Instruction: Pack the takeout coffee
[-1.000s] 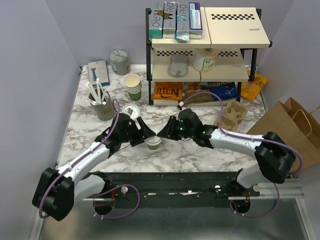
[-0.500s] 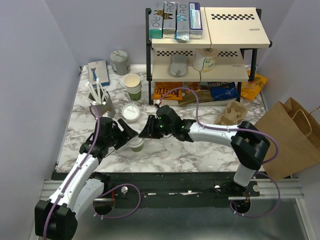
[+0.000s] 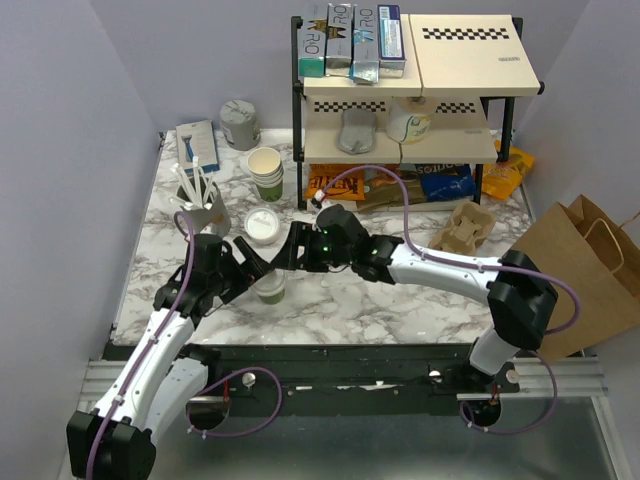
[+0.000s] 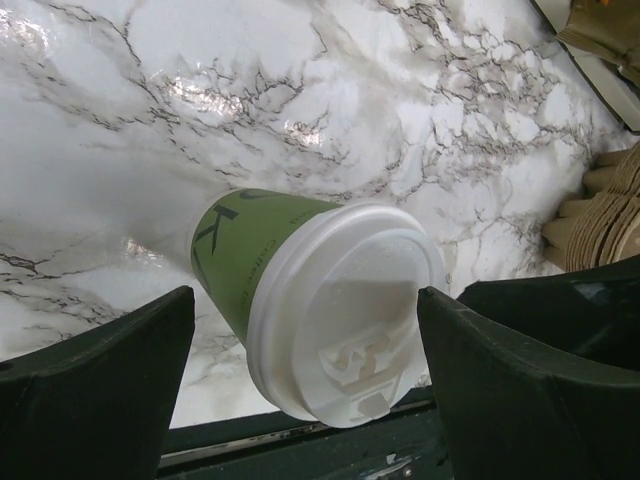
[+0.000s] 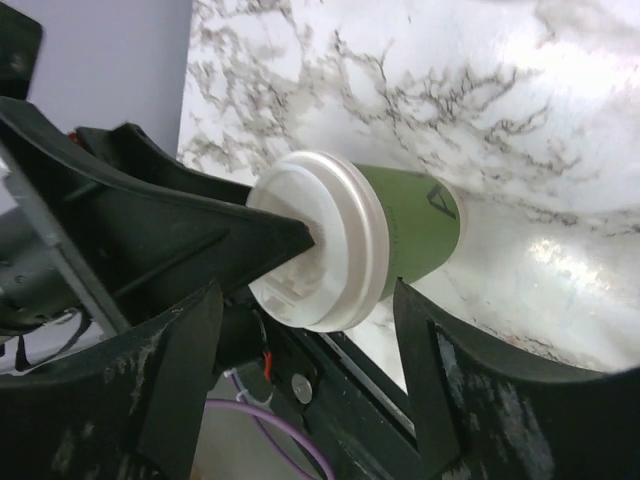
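Takeout coffee (image 3: 271, 289): upright on the worktop (image 3: 400, 300), white lid on, green band below. It sits near the front edge, left of centre.

Left hand (image 3: 255, 272): open, one finger either side of the cup, with a gap showing only on the left side in the left wrist view.

Right hand (image 3: 287, 255): open, just behind the cup, holding nothing.

In the right wrist view a left finger crosses the lid; contact cannot be told.

Worktop: white marble pattern with grey veining, glossy.

- Behind the cup: loose white lid (image 3: 264, 226), grey cup of sticks (image 3: 205, 212), stack of lidless cups (image 3: 266, 172).
- Back: black-framed rack (image 3: 297, 130).
- Right: cardboard carrier (image 3: 466, 226), with a brown paper bag (image 3: 575, 265) beyond the edge.

Walls (image 3: 60, 150): plain pale lilac.
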Robot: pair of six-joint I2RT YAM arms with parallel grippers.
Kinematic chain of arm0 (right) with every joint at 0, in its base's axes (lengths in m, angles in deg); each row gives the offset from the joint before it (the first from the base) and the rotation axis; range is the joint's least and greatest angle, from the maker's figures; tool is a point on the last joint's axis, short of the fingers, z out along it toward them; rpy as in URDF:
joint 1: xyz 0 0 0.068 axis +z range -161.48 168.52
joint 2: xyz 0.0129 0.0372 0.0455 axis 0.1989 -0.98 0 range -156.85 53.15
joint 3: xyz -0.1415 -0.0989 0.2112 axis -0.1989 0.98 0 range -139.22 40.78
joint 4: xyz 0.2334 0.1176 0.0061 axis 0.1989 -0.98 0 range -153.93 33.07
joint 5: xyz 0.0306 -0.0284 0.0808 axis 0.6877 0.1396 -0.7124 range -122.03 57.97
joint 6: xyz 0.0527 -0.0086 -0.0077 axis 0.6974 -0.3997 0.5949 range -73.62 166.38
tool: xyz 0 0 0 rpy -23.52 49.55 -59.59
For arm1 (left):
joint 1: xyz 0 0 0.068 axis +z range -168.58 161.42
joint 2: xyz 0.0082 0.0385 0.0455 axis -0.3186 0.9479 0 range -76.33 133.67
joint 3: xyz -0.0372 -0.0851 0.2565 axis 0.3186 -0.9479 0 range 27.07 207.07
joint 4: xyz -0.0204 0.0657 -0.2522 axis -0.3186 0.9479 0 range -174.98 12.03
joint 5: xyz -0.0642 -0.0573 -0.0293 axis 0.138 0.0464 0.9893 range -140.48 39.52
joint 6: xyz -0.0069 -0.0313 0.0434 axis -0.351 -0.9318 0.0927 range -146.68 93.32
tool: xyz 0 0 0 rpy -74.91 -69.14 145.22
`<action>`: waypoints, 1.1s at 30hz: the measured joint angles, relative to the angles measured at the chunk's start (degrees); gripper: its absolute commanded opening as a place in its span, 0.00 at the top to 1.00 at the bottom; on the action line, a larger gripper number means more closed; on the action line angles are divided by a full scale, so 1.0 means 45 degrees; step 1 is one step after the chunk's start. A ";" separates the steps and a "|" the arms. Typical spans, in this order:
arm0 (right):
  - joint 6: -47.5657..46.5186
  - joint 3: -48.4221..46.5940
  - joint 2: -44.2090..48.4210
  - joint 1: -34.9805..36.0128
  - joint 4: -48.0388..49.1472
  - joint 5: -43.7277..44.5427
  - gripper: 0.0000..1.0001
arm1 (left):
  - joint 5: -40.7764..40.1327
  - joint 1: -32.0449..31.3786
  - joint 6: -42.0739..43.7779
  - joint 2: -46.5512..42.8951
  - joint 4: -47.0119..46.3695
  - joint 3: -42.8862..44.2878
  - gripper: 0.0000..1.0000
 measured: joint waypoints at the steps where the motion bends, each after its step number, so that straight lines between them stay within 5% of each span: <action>1: -0.0034 -0.0063 0.0165 -0.0005 -0.0053 0.0170 0.17 | -0.0005 0.0000 0.0039 0.0015 0.0121 0.0131 0.01; 7: -0.0359 0.0117 0.1957 -0.0165 -0.0933 0.1535 0.07 | -0.0296 0.0000 0.0238 -0.0058 0.1001 0.1229 0.01; 12: -0.0481 0.2001 0.5586 -0.1258 -0.2215 0.3667 0.00 | -0.1166 0.0000 0.0437 -0.0325 0.2132 0.3186 0.01; 22: 0.0248 0.6101 1.2599 -0.6931 -0.7800 0.7286 0.00 | -0.1914 0.0000 0.1098 -0.0704 0.2652 0.4507 0.01; 33: -0.1127 0.6256 1.0632 -1.0346 -0.8189 0.7325 0.08 | -0.1224 0.0000 0.1384 -0.0437 0.2608 0.4284 0.01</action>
